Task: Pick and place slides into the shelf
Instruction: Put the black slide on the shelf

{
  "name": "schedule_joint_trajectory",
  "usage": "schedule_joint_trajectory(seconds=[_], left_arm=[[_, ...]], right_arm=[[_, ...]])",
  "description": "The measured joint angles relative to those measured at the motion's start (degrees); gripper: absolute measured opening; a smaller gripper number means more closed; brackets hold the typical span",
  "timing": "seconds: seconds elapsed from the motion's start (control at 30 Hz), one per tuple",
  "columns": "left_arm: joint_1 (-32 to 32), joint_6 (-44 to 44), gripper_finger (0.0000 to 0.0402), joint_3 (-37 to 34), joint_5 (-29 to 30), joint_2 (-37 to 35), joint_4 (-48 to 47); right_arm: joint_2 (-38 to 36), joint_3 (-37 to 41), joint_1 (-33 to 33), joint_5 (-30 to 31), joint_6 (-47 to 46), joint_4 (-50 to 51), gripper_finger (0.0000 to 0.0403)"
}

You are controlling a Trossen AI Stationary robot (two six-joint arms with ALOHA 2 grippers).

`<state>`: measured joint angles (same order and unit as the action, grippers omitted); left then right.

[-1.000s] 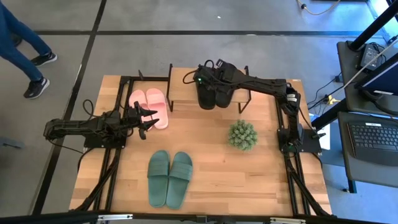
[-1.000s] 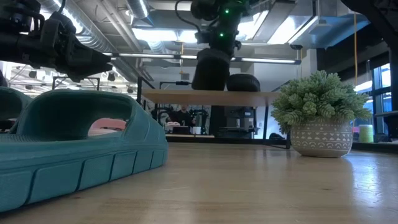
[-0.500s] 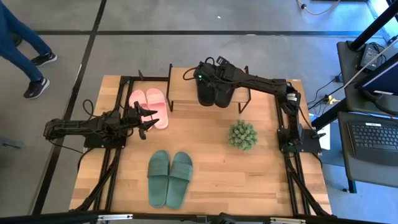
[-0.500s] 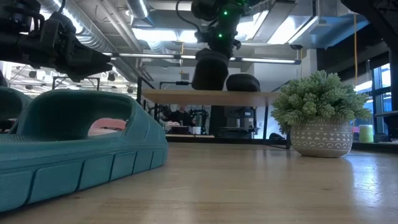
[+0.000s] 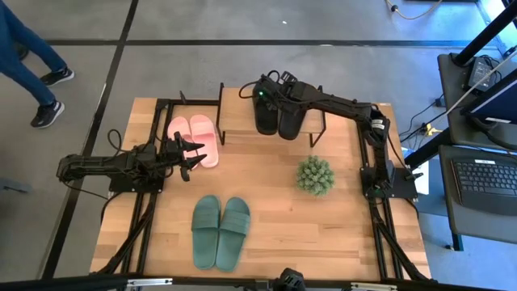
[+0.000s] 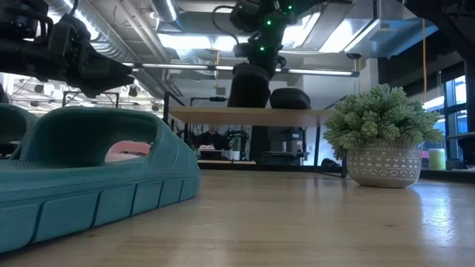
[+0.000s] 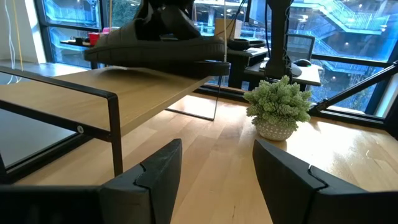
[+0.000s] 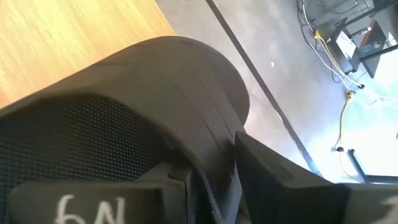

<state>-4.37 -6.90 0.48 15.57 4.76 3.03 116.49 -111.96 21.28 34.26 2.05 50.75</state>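
- a robotics lab or test workspace is being shown, with a wooden table (image 5: pixel 266 218) being set on a bare grey concrete floor (image 5: pixel 202 56) crossed by dark lines.
- a desk with a keyboard (image 5: pixel 483 184) and cables is being seen beside the table.
- exposed ceiling ducts (image 6: pixel 111 52) and strip lights are being seen in the low view.
- office chairs (image 7: pixel 297 46), desks and large windows are being shown behind the table.
- a person's legs (image 5: pixel 28 52) are being seen standing on the floor nearby.
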Motion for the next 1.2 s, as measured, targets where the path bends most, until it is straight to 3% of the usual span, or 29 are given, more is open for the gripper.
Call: schedule_joint_trajectory(seconds=[0.53,0.8,0.97,1.2], left_arm=[[0.0,0.0,0.0191,0.0,0.0,0.1,0.0],[0.0,0.0,0.0191,0.0,0.0,0.1,0.0],[0.0,0.0,0.0191,0.0,0.0,0.1,0.0],[0.0,0.0,0.0191,0.0,0.0,0.1,0.0]], right_arm=[[3.7,-0.2,-0.7,1.9,1.5,0.5,0.0097],[3.7,-3.3,-1.0,1.7,-1.8,7.0,0.0097],[3.6,-3.5,-1.0,-3.0,-3.0,8.2,0.0098],[3.6,-3.5,-1.0,-3.7,-3.3,8.6,0.0098]])
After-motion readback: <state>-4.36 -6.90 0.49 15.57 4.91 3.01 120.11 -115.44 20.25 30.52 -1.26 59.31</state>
